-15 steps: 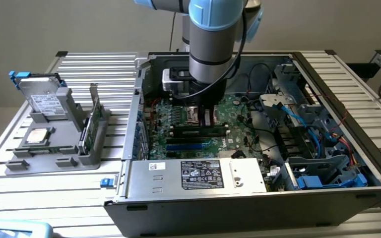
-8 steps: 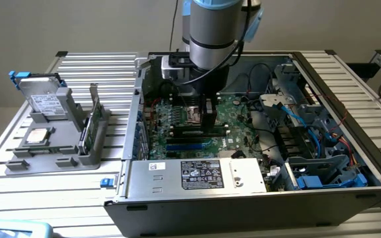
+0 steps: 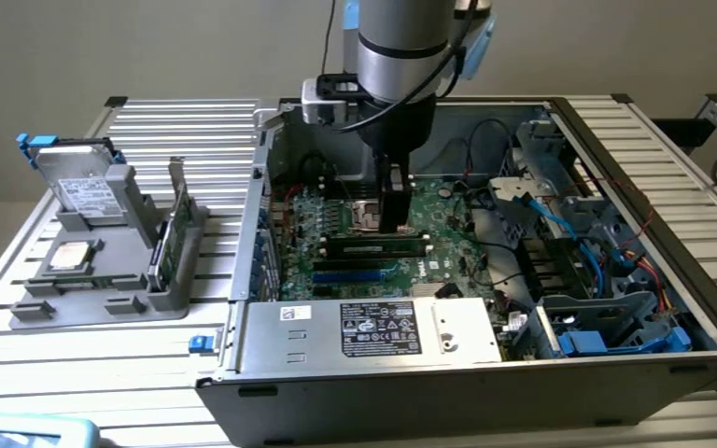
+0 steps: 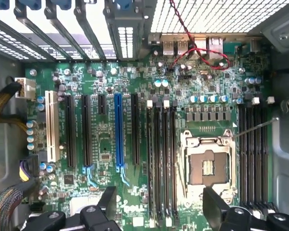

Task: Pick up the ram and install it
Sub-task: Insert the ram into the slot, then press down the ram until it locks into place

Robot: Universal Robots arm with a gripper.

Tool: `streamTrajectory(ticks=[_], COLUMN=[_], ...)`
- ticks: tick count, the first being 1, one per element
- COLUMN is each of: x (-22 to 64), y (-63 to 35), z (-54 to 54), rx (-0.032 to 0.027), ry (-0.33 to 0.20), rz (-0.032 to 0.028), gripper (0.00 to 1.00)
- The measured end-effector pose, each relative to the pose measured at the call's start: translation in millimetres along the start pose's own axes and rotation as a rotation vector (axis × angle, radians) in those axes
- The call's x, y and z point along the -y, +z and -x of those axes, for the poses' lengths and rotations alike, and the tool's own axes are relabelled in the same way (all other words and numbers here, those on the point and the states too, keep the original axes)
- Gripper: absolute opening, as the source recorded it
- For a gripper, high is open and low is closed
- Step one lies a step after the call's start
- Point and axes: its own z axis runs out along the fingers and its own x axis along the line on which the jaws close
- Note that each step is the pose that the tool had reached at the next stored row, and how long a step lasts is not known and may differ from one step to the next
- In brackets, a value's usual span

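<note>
Gripper (image 3: 395,227) abv slotted ram (image 3: 377,249)

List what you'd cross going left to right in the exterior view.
Hard drive → upright green card → case side wall → gripper → grey drive bay.

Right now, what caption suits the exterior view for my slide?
Arm inside the open computer case, pincer just above the ram.
</note>
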Motion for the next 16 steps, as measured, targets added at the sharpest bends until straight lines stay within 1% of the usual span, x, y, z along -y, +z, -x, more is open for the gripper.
streamTrajectory(ticks=[15, 16], x=[0.0, 0.0], y=[-0.1, -0.1], z=[0.0, 0.0], rx=[-0.0004, -0.0004], ry=[0.001, 0.001], rz=[-0.0001, -0.0001], gripper=[0.8, 0.78])
